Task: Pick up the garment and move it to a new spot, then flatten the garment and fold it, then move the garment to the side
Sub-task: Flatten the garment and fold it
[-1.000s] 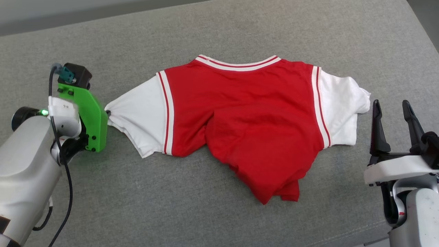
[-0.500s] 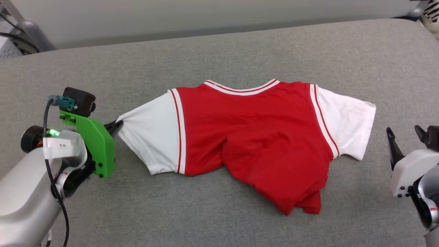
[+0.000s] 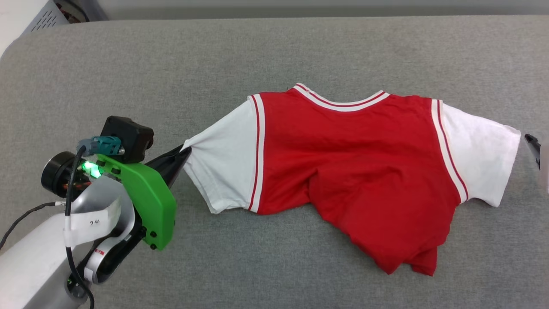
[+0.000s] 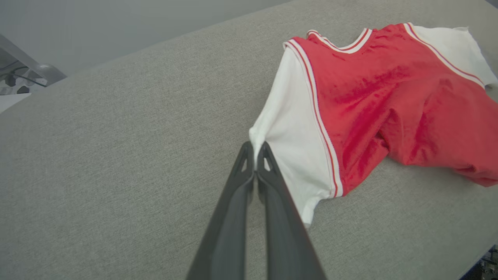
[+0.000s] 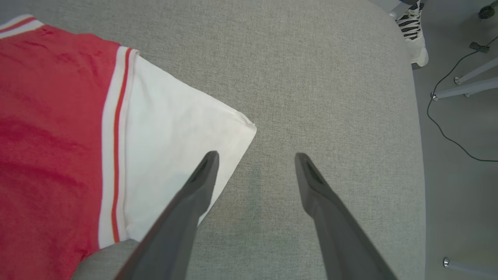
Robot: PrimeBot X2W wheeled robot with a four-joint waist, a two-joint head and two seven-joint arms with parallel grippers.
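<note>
The garment (image 3: 356, 163), a red jersey with white sleeves and striped trim, lies on the grey cushion (image 3: 274, 51). Its lower body is bunched toward the front right. My left gripper (image 3: 185, 150) is shut on the hem of the left white sleeve (image 3: 225, 167), which is drawn out to a point. In the left wrist view the two fingers (image 4: 255, 149) meet on that sleeve's edge beside the garment (image 4: 389, 97). My right gripper (image 5: 256, 157) stands open above the cushion by the right sleeve (image 5: 171, 128), its left finger over the sleeve's edge. Its fingertip (image 3: 532, 143) shows beside that sleeve.
The cushion's right edge (image 5: 416, 128) drops to a floor with a striped shoe (image 5: 414, 31), a black cable (image 5: 447, 128) and thin metal legs (image 5: 467, 89). Bare cushion lies left of and in front of the garment. A grey wall runs behind.
The head camera has shifted. The right sleeve, crumpled a second ago, now lies spread flat. My left gripper keeps its hold on the left sleeve. My right gripper now sits at the view's right edge.
</note>
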